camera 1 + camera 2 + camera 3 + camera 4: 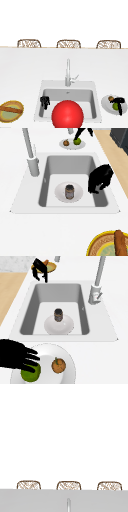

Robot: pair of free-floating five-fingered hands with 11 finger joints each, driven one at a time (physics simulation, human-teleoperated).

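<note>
Two black hands. Right hand (pixel 15 354) over the white plate (pixel 67 361) right of the sink (pixel 27 311), fingers reaching across one green fruit (pixel 32 373), touching its top, seemingly curling round it; one small orange fruit (pixel 58 365) just beside, apart from the fingers. Left hand (pixel 100 178) hanging at the sink's left edge, fingers curled downward, holding nothing. One dark jar (pixel 69 191) upright on one white dish (pixel 77 193) in the basin. One faucet (pixel 68 72). One yellow-rimmed plate on the left counter. Three woven chairs (pixel 28 43) behind. One red ball (pixel 67 114) in front.
</note>
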